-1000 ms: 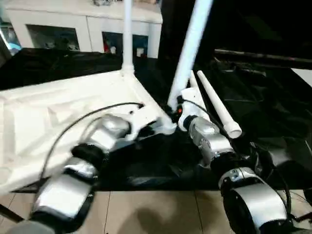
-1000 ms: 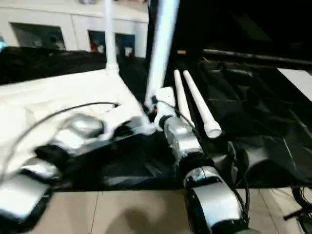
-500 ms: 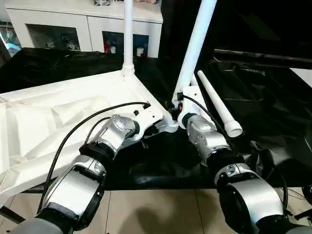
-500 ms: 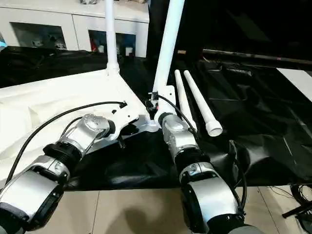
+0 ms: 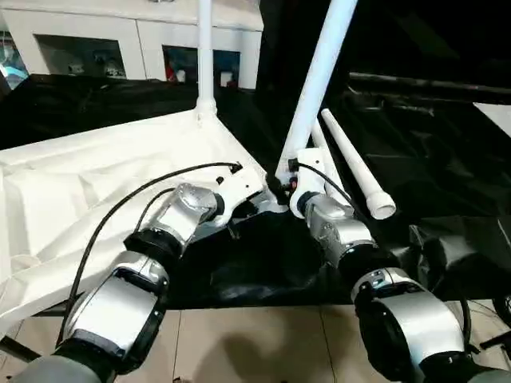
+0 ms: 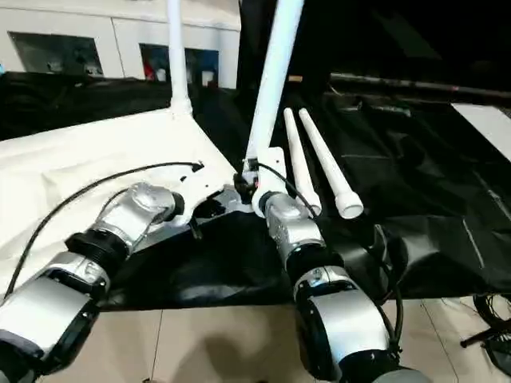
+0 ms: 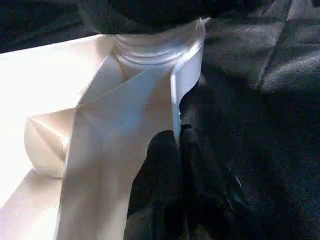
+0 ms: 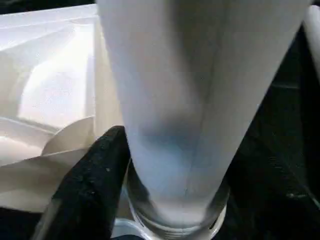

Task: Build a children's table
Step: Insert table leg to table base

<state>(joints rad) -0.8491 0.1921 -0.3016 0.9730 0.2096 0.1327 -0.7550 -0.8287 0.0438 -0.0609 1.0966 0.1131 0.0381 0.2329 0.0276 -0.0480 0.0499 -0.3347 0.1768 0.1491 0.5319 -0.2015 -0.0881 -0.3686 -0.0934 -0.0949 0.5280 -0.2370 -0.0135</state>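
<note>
Little moved, left gripper (image 7: pixel 180 150) clenched on table top (image 7: pixel 75 100) rim, right gripper grasping leg (image 8: pixel 200 100).

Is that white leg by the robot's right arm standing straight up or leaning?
Leaning. The leg rises slanted from the tabletop's near corner socket, while the far corner's leg stands upright.

Both standing legs run off the top edge: the far leg (image 5: pixel 204 56) and the tilted leg (image 5: pixel 318 80), so their tops are hidden. The right end effector (image 5: pixel 281 177) sits behind its own wrist there. In the right wrist view, the tilted leg covers one finger; one black finger (image 8: pixel 90 185) shows.
</note>
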